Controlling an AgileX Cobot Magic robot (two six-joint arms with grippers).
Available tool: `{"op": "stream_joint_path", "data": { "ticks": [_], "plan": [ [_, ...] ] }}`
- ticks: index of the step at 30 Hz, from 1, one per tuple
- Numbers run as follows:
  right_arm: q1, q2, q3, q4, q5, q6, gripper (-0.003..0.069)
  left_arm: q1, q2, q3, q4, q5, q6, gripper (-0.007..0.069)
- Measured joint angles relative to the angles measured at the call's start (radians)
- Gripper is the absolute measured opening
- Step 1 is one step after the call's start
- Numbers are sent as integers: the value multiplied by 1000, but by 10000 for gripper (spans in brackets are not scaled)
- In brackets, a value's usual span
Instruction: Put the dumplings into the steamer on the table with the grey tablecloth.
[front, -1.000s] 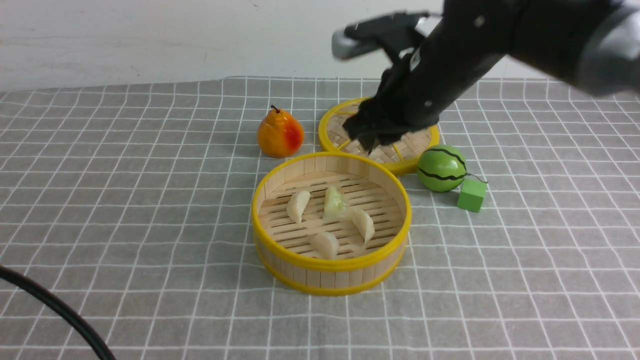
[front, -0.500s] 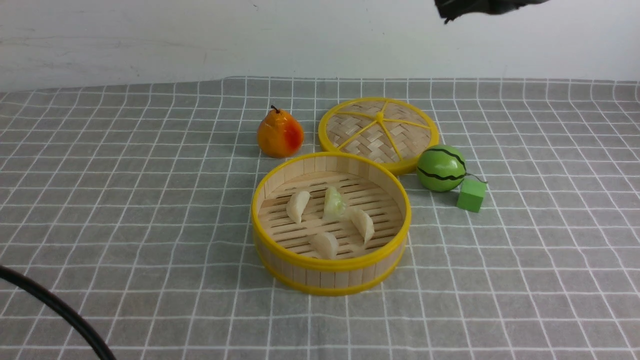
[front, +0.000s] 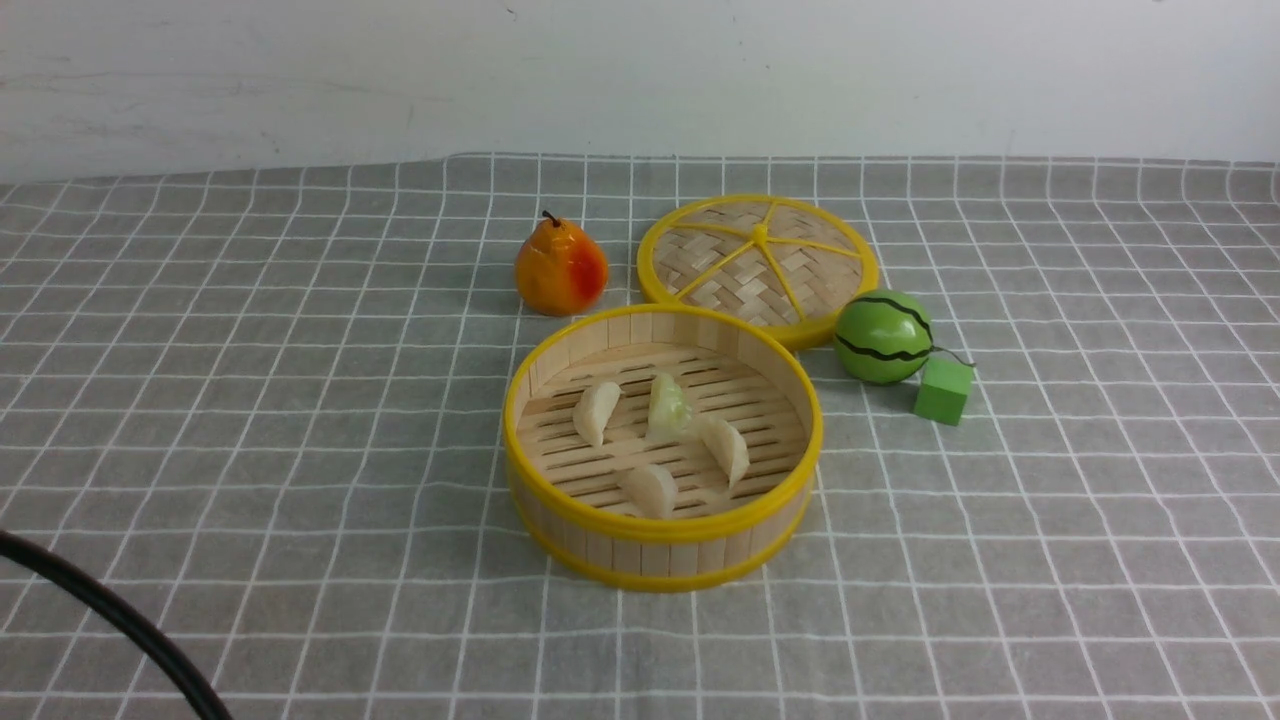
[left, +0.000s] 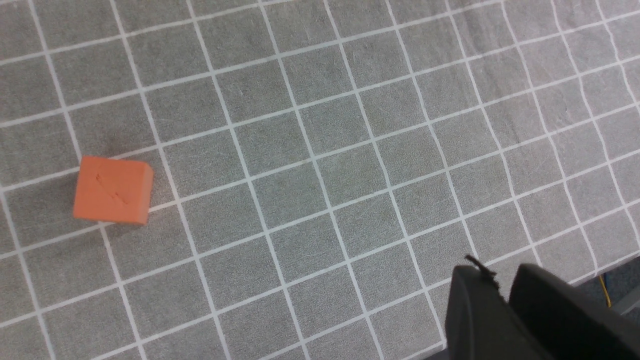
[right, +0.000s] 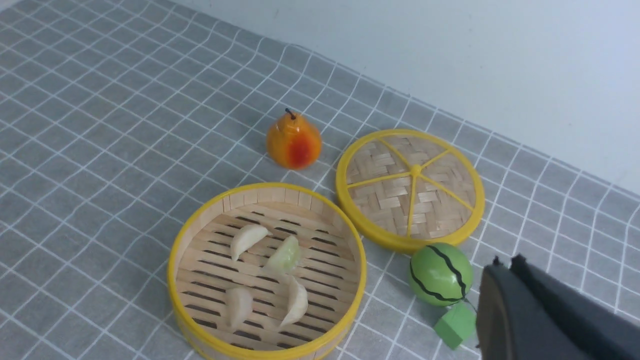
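Gone from the front view, the right arm has withdrawn. Right pincer (right: 506, 265) and left pincer (left: 500, 280) are both closed, empty. Four dumplings (front: 670, 405) lie inside the steamer (front: 660, 528) on the surface (front: 300, 400).

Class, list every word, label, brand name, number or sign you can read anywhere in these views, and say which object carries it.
None: no readable word, number or brand shows in any view.
The orange cube has a faint dented mark on its top face, but it forms no legible letter or figure.
The steamer, lid, pear, toy watermelon and green cube carry no writing; the watermelon's black lines are only stripes.
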Motion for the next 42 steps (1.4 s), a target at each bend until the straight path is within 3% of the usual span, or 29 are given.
{"op": "stream_joint_path", "data": {
  "ticks": [13, 29, 33, 38, 42],
  "plan": [
    [0, -478, 536, 21, -254, 120, -18, 0, 0, 0, 1, 0, 0, 114],
    [0, -604, 619, 53, -254, 149, -7, 0, 0, 0, 2, 0, 0, 130],
    [-10, -623, 708, 28, -344, 132, -7, 0, 0, 0, 2, 0, 0, 130],
    [-106, -703, 927, 37, -517, 37, -7, 0, 0, 0, 2, 0, 0, 134],
    [-285, -825, 1158, 100, -660, 7, -7, 0, 0, 0, 2, 0, 0, 141]
  ]
}}
